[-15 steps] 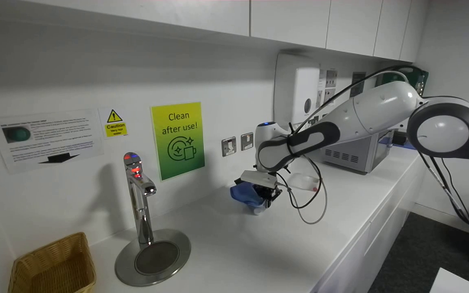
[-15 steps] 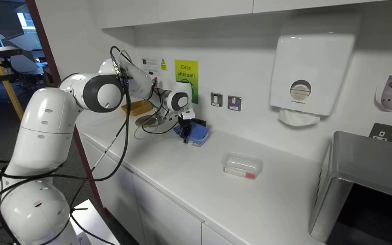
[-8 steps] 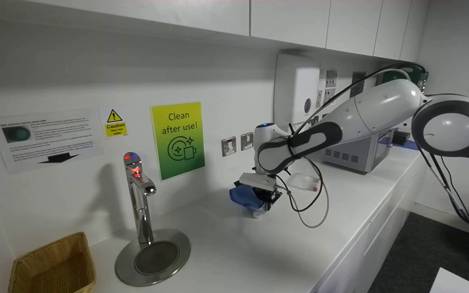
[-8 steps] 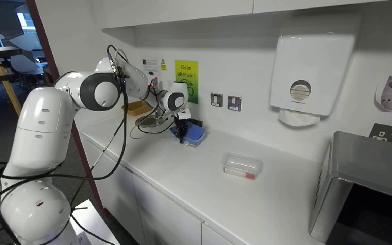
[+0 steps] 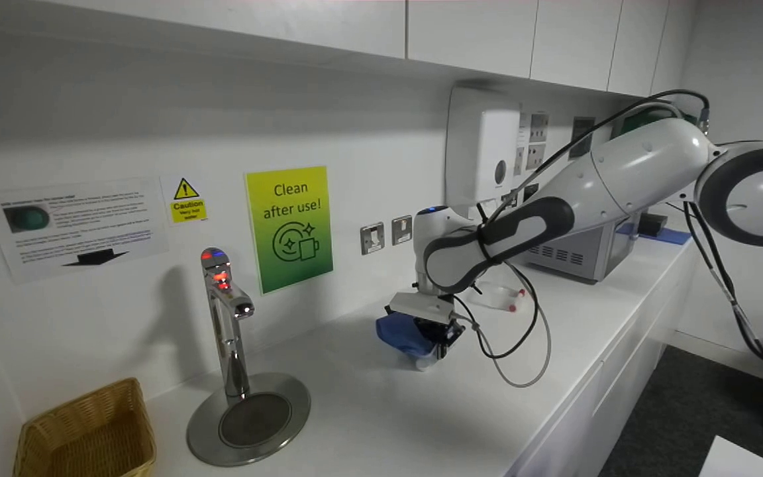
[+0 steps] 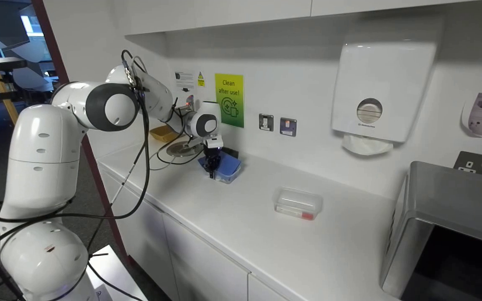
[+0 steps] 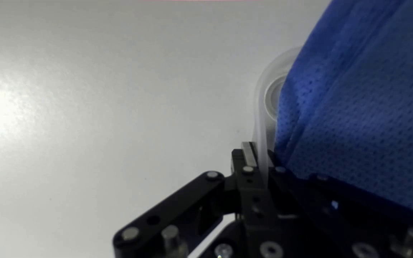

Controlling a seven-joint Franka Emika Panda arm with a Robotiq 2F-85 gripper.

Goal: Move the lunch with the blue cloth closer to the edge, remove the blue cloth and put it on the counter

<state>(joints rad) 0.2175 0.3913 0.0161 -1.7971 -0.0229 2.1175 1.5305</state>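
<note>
In an exterior view, the camera looked down on the gripper from its basket side; in an exterior view, the opposite way, from its microwave side. Both shared gripper and counter. The wrist view, nearest, faced down past the gripper.

Tap glowing red, wicker basket nearby, 2 switch plates side by side, paper hanging from the dispenser!

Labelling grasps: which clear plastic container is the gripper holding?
The container partly under the blue cloth: the gripper clamps its edge. The other container, nearer the microwave, has no cloth and stands apart.
</note>
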